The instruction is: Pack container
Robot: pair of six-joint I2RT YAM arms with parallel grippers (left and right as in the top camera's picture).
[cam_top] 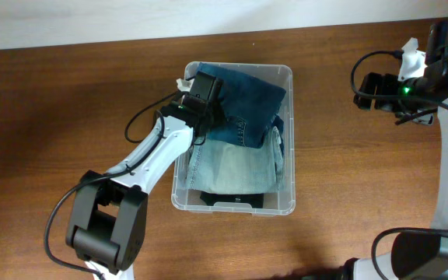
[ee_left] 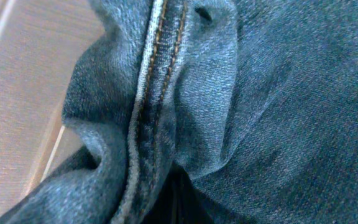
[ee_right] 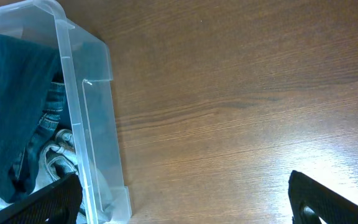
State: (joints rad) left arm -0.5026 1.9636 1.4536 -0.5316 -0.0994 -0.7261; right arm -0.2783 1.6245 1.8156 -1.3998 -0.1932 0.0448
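The clear plastic container stands mid-table. In it, dark blue jeans lie at the back over folded light blue jeans. My left gripper is down at the left edge of the dark jeans. The left wrist view is filled with the dark denim and its stitched seam, bunched in toward the jaws, which look shut on it. My right gripper is open and empty over bare wood right of the container. Its view shows its fingers spread wide and the container's wall.
A black flat object lies at the front of the container under the light jeans. The wooden table surrounds the container. A pale wall runs along the far edge.
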